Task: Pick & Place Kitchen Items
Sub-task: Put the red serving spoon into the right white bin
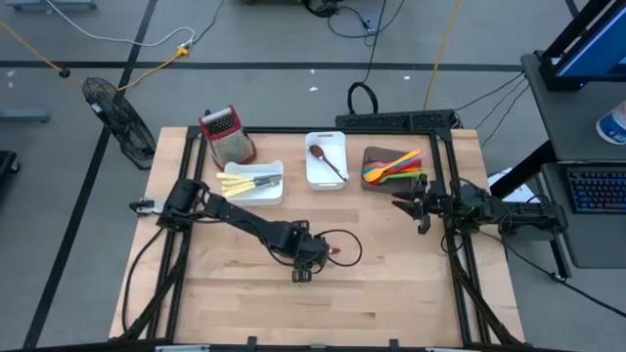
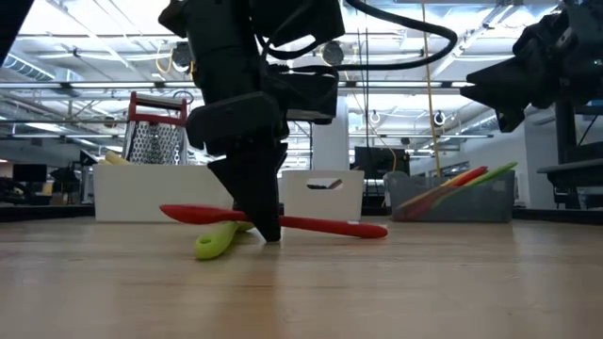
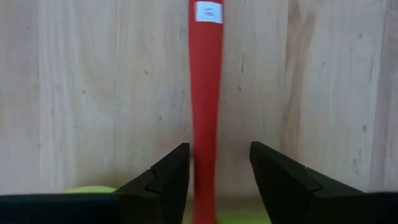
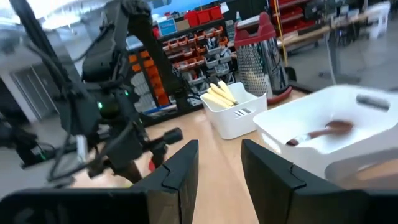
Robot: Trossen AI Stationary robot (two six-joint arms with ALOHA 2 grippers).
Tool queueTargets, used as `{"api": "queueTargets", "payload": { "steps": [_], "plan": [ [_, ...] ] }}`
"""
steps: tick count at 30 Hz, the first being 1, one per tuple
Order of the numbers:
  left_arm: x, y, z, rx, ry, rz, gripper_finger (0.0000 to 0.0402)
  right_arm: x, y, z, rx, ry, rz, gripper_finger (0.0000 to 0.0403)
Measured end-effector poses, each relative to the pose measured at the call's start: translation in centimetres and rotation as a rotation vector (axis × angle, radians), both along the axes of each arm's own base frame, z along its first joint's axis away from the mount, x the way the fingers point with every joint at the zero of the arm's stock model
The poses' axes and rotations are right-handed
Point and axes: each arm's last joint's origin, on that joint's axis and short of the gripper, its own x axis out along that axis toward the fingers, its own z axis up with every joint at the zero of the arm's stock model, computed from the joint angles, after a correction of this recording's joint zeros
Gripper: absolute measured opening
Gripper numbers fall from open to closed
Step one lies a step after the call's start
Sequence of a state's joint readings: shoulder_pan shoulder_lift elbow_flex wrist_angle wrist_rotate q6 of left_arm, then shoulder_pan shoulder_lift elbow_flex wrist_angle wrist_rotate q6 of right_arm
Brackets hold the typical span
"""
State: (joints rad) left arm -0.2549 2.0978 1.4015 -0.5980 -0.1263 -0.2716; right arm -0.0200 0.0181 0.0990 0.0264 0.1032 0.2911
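Observation:
A red slim utensil lies flat on the wooden table, across a green utensil. My left gripper points down over them near the table's middle. It is open, with one finger on each side of the red handle. The green utensil also shows in the high view. My right gripper is open and empty, in the air by the near edge of the brown tray. That tray holds several coloured utensils. My left gripper comes from above, pointing down, its fingers across the red handle. One finger stands close against the handle's side, and a gap shows by the other finger. I cannot tell whether it touches the handle.
A white tray with cream sticks and a dark utensil stands at the far left. A white tray with a brown spoon stands in the far middle. A red-topped metal grater stands at the far left corner. Bare wood lies toward the near edge.

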Motion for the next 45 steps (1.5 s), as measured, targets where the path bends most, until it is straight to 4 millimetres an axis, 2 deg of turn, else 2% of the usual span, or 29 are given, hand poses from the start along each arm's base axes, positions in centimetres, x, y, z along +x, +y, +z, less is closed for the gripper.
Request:
{"api": "queueTargets", "payload": {
  "steps": [3, 11, 17, 20, 23, 27, 32, 39, 45],
  "plan": [
    [0.1, 0.1, 0.2, -0.009, -0.006, -0.003, 0.0144, 0.0, 0.0, 0.0, 0.095, -0.011, 0.003, 0.0114],
    [0.3, 0.3, 0.1, -0.022, -0.022, 0.002, 0.0019, 0.0, 0.0, 0.0, 0.257, -0.032, 0.007, 0.0114],
    [0.1, 0.4, 1.1, -0.014, -0.049, 0.021, 0.0038, 0.0, 0.0, 0.0, 0.369, -0.046, 0.011, 0.0114],
    [0.0, 1.1, 1.8, 0.044, -0.075, 0.052, 0.0034, 0.0, 0.0, 0.1, 0.386, -0.056, 0.012, 0.0114],
    [0.0, 1.8, 3.6, 0.055, -0.137, 0.106, 0.0017, 0.0, 0.0, 0.1, 0.378, -0.057, 0.012, 0.0114],
    [0.1, 2.8, 6.0, -0.01, -0.231, 0.206, 0.0017, 0.0, 0.0, 0.1, 0.375, -0.056, 0.01, 0.0114],
    [0.7, 4.7, 10.0, -0.102, -0.458, 0.323, 0.0024, 0.0, 0.0, 0.3, 0.397, -0.079, 0.014, 0.0114],
    [0.8, 6.8, 15.1, -0.235, -0.749, 0.436, 0.0018, -0.2, -0.1, 1.5, 0.377, -0.204, -0.002, 0.0114],
    [0.9, 7.3, 16.8, -0.358, -0.874, 0.541, 0.0018, -0.4, -0.2, 2.4, 0.378, -0.311, -0.023, 0.0114]
  ]
}}
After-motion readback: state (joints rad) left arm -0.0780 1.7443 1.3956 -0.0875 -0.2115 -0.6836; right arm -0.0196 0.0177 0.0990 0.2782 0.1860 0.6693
